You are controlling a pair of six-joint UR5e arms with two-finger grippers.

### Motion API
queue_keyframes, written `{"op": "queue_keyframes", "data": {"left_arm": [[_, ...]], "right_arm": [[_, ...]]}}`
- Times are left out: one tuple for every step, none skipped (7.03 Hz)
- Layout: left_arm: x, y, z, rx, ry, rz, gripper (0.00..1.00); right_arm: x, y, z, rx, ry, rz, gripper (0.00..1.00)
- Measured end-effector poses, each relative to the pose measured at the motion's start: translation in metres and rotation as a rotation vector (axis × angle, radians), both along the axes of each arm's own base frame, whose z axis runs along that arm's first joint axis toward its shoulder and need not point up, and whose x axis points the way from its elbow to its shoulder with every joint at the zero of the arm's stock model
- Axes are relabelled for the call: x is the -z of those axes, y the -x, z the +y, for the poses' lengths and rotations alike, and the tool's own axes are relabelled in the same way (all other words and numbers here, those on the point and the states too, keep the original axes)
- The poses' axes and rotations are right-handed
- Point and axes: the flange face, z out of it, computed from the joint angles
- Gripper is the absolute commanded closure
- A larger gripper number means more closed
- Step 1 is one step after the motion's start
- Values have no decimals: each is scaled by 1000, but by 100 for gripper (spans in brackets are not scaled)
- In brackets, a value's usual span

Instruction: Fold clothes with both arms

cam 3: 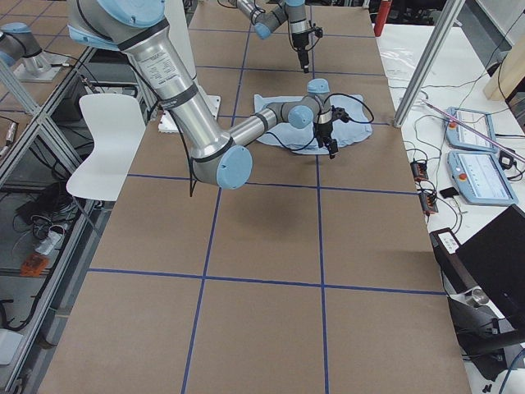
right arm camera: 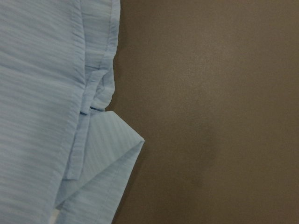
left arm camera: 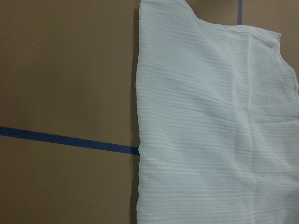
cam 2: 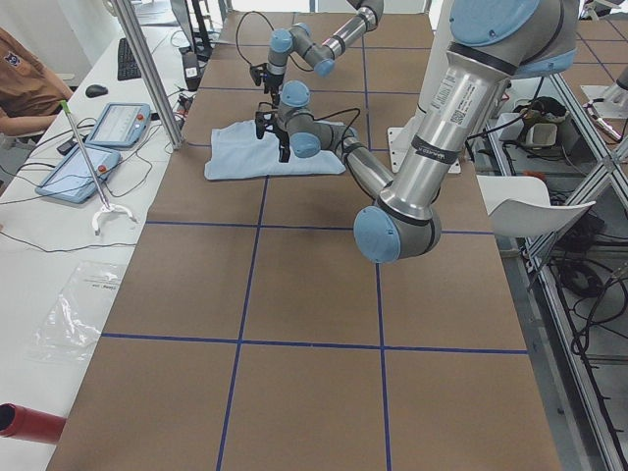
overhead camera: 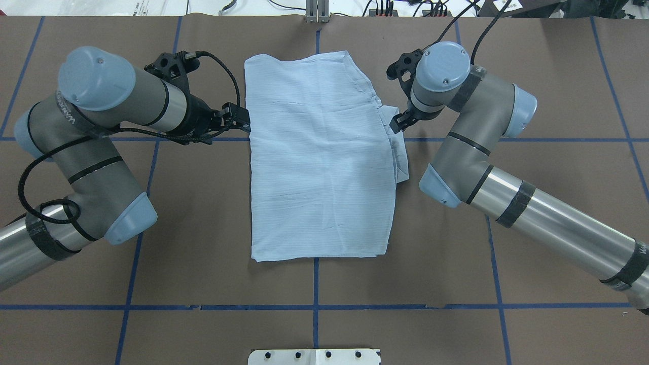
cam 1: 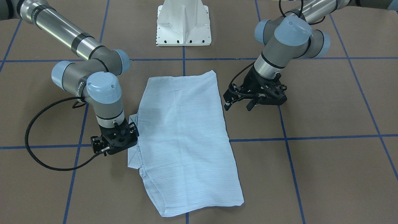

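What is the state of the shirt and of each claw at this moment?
shirt: folded into a rough rectangle, flat on the table, with a small flap sticking out on the robot's right side.
left claw: open, empty, beside the shirt's edge.
right claw: by the flap; open.

One shirt [overhead camera: 319,152] is counted. Two arms are seen, a left arm [overhead camera: 96,167] and a right arm [overhead camera: 527,208], and two grippers, a left gripper [cam 1: 238,106] and a right gripper [overhead camera: 398,123]. One pedestal [cam 1: 183,25], one chair [cam 3: 107,135] and two tablets, a near tablet [cam 2: 77,175] and a far tablet [cam 2: 118,125], are counted.
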Motion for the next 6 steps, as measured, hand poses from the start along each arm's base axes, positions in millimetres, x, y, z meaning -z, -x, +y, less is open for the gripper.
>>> {"op": "queue_keyframes", "data": {"left_arm": [[3, -2, 3, -5, 8, 7, 0], [8, -10, 13, -14, 42, 25, 0], [14, -22, 30, -24, 89, 48, 0], [20, -38, 55, -32, 136, 62, 0], [27, -61, 88, -38, 184, 48, 1], [30, -86, 124, -40, 228, 5, 2]], "right_arm": [[9, -6, 3, 10, 7, -32, 0], [20, -14, 13, 23, 30, -86, 0], [26, -23, 29, 33, 72, -144, 0], [29, -33, 45, 37, 118, -193, 0], [30, -45, 60, 20, 157, -228, 0], [30, -56, 77, -8, 196, -260, 0]]}}
